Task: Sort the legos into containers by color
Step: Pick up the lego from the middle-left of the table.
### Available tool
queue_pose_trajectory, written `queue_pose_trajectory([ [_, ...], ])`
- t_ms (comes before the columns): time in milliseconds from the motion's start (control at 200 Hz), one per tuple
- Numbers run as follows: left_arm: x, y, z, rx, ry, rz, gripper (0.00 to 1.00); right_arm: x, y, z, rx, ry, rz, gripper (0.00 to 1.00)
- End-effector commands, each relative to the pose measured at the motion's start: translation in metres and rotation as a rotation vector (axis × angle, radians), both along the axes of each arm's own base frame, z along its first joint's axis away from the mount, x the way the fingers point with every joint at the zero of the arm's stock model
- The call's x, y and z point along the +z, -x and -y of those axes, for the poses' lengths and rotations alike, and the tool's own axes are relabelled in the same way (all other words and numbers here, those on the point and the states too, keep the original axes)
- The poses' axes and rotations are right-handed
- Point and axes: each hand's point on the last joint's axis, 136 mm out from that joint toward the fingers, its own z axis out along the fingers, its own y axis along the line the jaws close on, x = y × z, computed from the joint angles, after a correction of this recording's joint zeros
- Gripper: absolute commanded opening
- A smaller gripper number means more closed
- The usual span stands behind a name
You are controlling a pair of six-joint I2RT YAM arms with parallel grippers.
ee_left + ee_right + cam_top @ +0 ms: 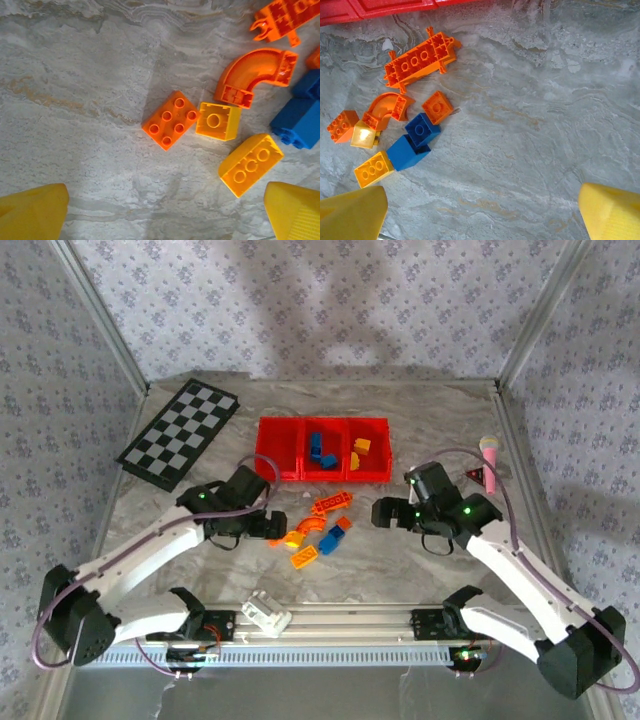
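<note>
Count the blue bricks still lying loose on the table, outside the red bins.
2. A small blue brick sits beside the square orange brick; a larger blue brick touches it, next to a yellow brick.

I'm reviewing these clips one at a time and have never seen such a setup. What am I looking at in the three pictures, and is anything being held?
These are two robot arms bolted at the near edge of a table, each ending in a two-finger gripper. The overhead picture looks down from behind them. The left gripper and right gripper sit on either side of a cluster of loose toy bricks. Beyond that is a red tray with three compartments: blue bricks in the middle one, yellow bricks in the right one. A checkerboard, a white block and a pink object lie apart. The other two pictures come from a camera on each wrist, looking down at the loose bricks. The yellow shapes in their bottom corners are the fingers. Both grippers are open and hold nothing.
</note>
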Motion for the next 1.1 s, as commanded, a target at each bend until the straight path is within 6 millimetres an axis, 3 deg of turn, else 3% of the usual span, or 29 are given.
queue_pose_trajectory([
  [0,0.002,-0.009,0.010,-0.104,-0.037,0.018,0.99,0.001,-0.010,-0.005,0.007,-0.014,0.021,1.00],
  [115,-0.006,-0.007,0.023,-0.269,-0.043,-0.001,1.00,-0.002,-0.016,-0.006,0.001,-0.006,0.026,1.00],
  [220,-0.009,-0.016,0.024,-0.412,-0.106,0.069,1.00,-0.005,-0.017,-0.008,0.006,-0.006,0.014,1.00],
  [315,-0.011,-0.011,0.034,-0.611,-0.085,0.127,1.00,-0.005,-0.019,-0.007,0.000,-0.007,0.011,1.00],
  [495,-0.008,-0.012,0.034,-0.793,-0.122,0.218,1.00,-0.003,-0.020,-0.004,0.001,0.003,0.006,1.00],
  [685,-0.039,-0.011,0.012,-0.849,-0.224,0.099,0.99,-0.008,-0.021,0.003,-0.021,-0.001,-0.003,1.00],
  [915,-0.053,-0.015,0.017,-0.840,-0.207,0.070,0.96,-0.015,-0.019,0.006,-0.034,-0.002,-0.022,1.00],
  [1094,-0.072,-0.015,0.017,-0.842,-0.220,0.022,0.86,-0.017,-0.016,0.010,-0.043,0.007,-0.031,1.00],
])
